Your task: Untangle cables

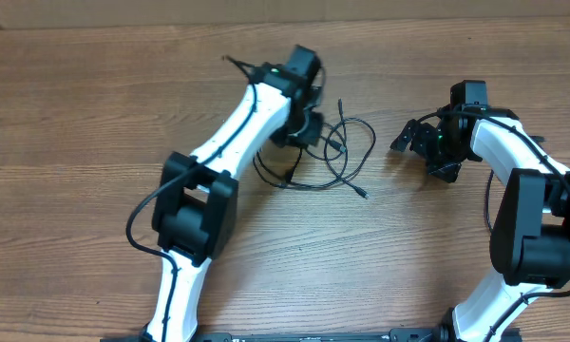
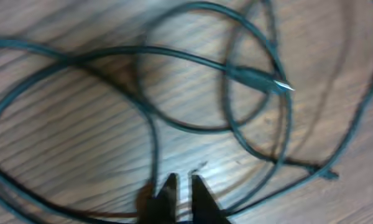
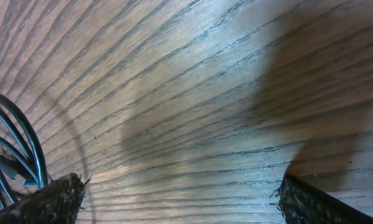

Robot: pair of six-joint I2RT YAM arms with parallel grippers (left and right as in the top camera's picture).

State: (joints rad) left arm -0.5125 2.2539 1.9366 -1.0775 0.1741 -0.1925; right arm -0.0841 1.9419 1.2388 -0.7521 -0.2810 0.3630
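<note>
The cables lie in loose black loops on the wooden table, near the centre. My left gripper hovers over the left part of the loops. In the left wrist view its jaws are shut, with only a thin slit of wood between the tips. One cable strand runs down just left of the left finger, outside the jaws. A plug end with a metal tip lies among the loops ahead. My right gripper stands open to the right of the cables, with bare wood between its fingers. A few cable strands show at that view's left edge.
Both white-and-black arms reach in from the near edge of the table. A free plug end lies at the lower right of the loops.
</note>
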